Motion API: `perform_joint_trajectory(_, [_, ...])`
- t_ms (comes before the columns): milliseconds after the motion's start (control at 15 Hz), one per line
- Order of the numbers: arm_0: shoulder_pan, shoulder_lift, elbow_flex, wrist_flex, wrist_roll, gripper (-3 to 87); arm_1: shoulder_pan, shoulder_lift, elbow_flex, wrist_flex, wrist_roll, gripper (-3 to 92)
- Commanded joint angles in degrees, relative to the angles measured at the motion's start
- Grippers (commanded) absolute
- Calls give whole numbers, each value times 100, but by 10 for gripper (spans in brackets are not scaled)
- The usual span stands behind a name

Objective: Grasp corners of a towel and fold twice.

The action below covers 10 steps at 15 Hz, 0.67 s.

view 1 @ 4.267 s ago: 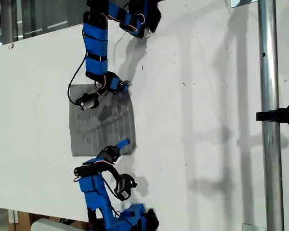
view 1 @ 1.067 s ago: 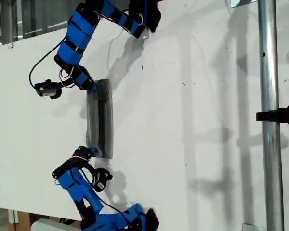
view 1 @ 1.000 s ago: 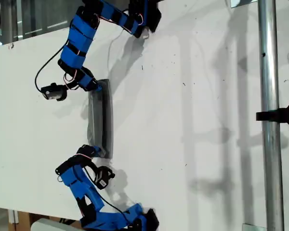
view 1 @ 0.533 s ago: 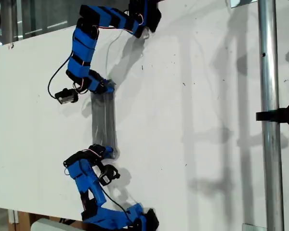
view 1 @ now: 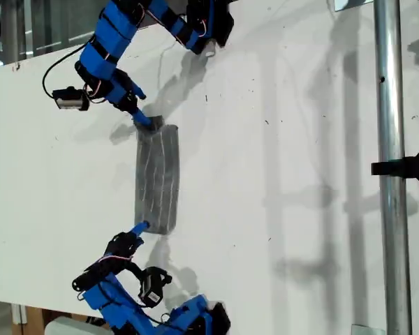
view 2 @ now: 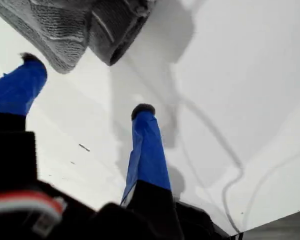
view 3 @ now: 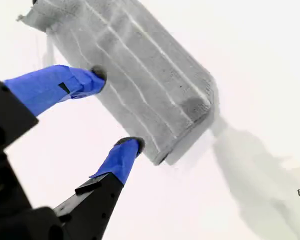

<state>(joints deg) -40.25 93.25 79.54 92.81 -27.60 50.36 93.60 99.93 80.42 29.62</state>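
Towel (view 1: 157, 178) lies folded on tabletop (view 1: 300, 174); both tools spread, empty, apparently released: first (view 2: 85, 90), second (view 3: 117, 107).

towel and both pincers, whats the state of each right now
towel: folded into a narrow strip, lying flat on the white table, held by neither pincer
my first pincer: open, empty, just off one end of the towel
my second pincer: open, empty, beside the towel's edge
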Motion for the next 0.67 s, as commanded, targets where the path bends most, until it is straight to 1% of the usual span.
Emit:
perform_joint_trajectory(0, [0,844,563,-255,-176,209,352,510,343,-360,79,390])
perform_joint_trajectory(133, [325,1670,1415,-765,-475,217,536,642,773,-870,97,413])
perform_joint_trajectory(267, [888,2812,2602,-1521,-1063,243,448,598,967,-1494,149,427])
perform_joint_trajectory(333, [1310,3586,3445,-2101,-1371,284,352,457,993,-1811,281,436])
perform_joint_trajectory(400, [1696,4456,4315,-2733,-1687,305,229,237,1037,-2153,422,441])
perform_joint_trajectory(467, [2004,5282,4975,-2997,-1907,300,132,-44,1028,-2443,624,448])
perform_joint_trajectory(533, [2303,6100,5528,-3076,-2109,303,9,-325,1011,-2672,879,455])
perform_joint_trajectory(600, [2566,7137,6161,-3287,-2329,290,-167,-642,896,-2733,1195,461])
